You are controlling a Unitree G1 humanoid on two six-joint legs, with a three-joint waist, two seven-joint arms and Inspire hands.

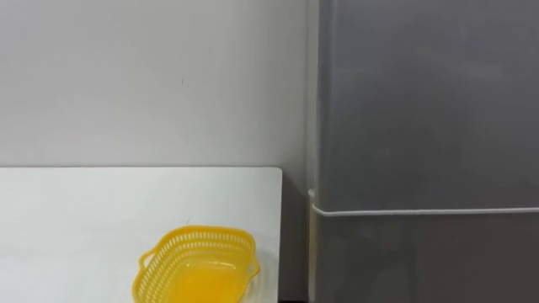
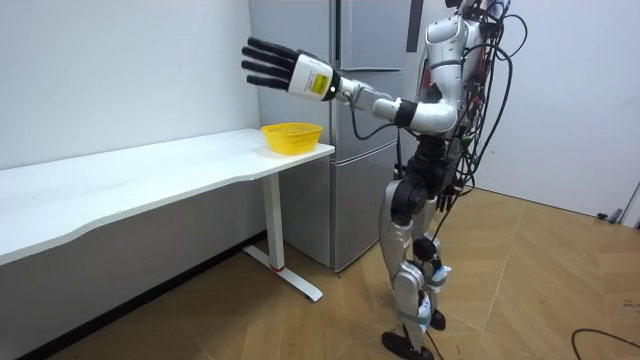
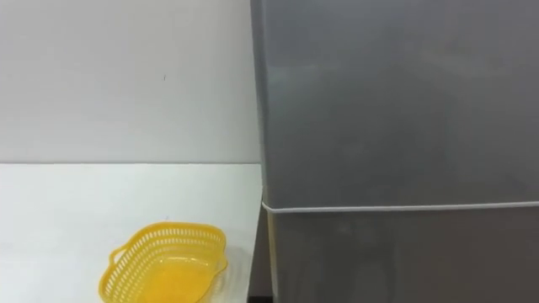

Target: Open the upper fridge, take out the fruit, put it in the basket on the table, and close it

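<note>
The grey fridge (image 1: 425,101) stands straight ahead with its upper door (image 3: 396,101) shut; a pale seam separates it from the lower door (image 3: 396,252). In the room view I stand facing the fridge (image 2: 372,40), at the table's end. My left hand (image 2: 276,68) is held out high toward the room view's left, above the table, fingers straight and spread, holding nothing. It is well clear of the fridge door.
A yellow mesh basket (image 1: 198,268) sits empty near the right end of the white table (image 1: 76,219), close to the fridge; it is also in the room view (image 2: 291,137). A plain white wall (image 1: 152,76) lies behind. Wooden floor (image 2: 520,290) stretches behind me.
</note>
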